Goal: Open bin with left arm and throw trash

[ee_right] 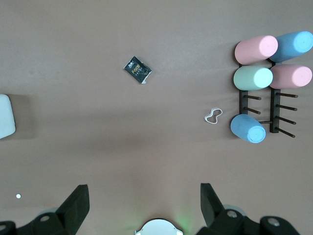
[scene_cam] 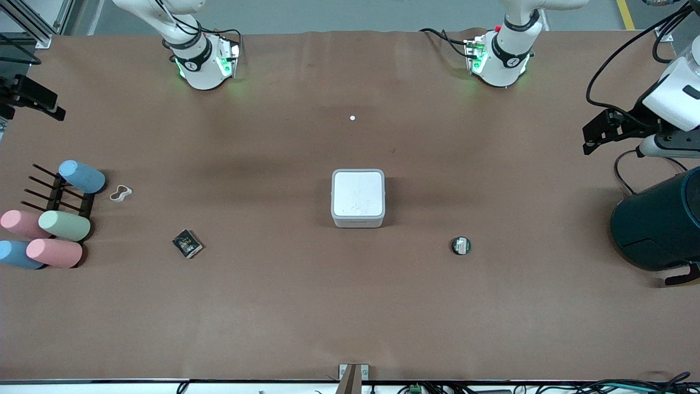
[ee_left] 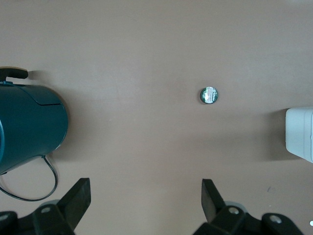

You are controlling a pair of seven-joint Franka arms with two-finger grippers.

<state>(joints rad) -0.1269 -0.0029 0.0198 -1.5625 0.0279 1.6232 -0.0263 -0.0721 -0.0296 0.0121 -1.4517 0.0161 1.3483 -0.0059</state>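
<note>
The white bin (scene_cam: 358, 198) stands mid-table with its flat lid shut; its edge shows in the left wrist view (ee_left: 299, 133) and the right wrist view (ee_right: 6, 115). The round black disc (scene_cam: 461, 246) (ee_left: 209, 95) lies nearer the front camera, toward the left arm's end. The black packet (scene_cam: 187, 243) (ee_right: 137, 71) and the white loop (scene_cam: 120, 193) (ee_right: 213, 116) lie toward the right arm's end. My left gripper (scene_cam: 596, 134) (ee_left: 145, 188) is open and empty, high above the table beside the teal container. My right gripper (scene_cam: 46, 104) (ee_right: 144, 193) is open and empty, high over its end.
A big dark teal container (scene_cam: 659, 224) (ee_left: 29, 127) stands at the left arm's end. Pastel blue, pink and green cylinders (scene_cam: 64, 225) (ee_right: 253, 77) sit on a black peg rack (scene_cam: 60, 191) at the right arm's end. A tiny white dot (scene_cam: 352, 117) lies between the bases.
</note>
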